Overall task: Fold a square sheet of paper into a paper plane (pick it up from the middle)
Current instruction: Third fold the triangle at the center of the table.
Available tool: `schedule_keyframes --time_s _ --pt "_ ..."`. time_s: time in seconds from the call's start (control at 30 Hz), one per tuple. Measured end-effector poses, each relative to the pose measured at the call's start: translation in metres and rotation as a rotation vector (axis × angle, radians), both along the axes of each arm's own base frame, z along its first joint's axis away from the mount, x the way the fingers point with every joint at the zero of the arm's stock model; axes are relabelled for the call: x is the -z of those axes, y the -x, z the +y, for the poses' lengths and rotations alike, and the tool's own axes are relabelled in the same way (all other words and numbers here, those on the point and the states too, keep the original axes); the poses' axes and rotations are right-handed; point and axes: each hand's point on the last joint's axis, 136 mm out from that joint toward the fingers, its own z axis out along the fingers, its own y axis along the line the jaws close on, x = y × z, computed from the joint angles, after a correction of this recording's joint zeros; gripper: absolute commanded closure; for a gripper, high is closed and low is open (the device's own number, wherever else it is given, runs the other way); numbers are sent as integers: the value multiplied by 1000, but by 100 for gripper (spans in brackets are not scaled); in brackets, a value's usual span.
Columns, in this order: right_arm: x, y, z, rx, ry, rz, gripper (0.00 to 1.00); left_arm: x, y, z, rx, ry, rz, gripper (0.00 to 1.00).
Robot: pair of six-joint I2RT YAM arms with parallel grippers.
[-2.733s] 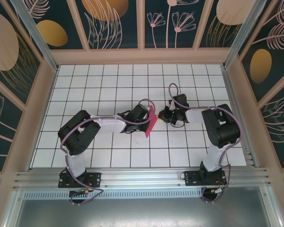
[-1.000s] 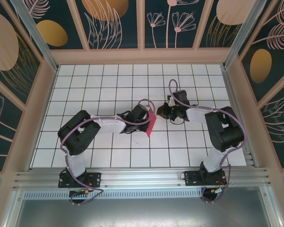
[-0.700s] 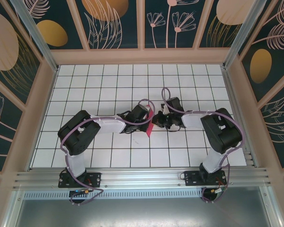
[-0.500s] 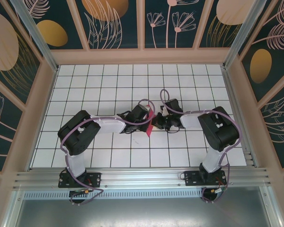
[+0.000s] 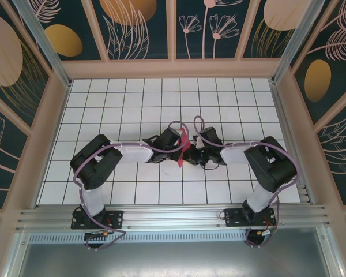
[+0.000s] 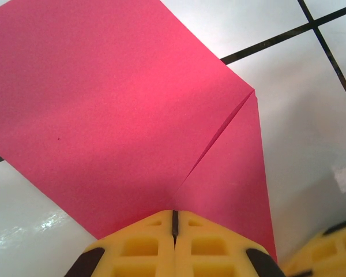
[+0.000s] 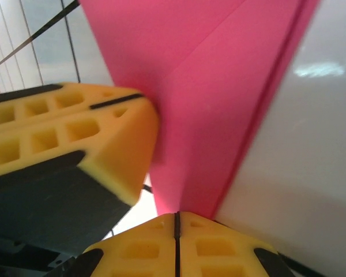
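One thin, matte magenta-pink paper sheet point(image 5: 183, 151), folded w/ creased layers, lies at the ctr of a glossy white tiled table point(image 5: 132, 104), held down btwn 2 black robot arms. From above it reads as a narrow tilted sliver. The left gripper point(image 5: 179, 148) is clamped tight on the sheet's lower edge: its 2 yellow pads point(image 6: 138, 249), moulded w/ square pockets, meet w/ no gap. From that wrist view the paper spreads flat and smooth, w/ one slanting seam where a triangular flap overlaps the main layer. The right gripper point(image 5: 191, 154) is closed just beside the left one, its own 2 yellow pads pressed together and sliding along the fold near a pointed, layered corner. That makes 4 pads, 2 grippers, 1 sheet. Thin dark grid lines cross the tabletop; dark teal wall panels point(image 5: 141, 32) w/ leaf and flower prints ring it.
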Motion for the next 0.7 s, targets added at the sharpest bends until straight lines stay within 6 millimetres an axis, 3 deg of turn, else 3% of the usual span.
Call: schedule_keyframes --time_s 0.27,0.7 --pt "10 0 3 12 24 17 92 0 -1 0 -2 -2 -3 96" --pt "2 10 3 17 -3 11 91 0 -1 1 -6 -5 -6 96"
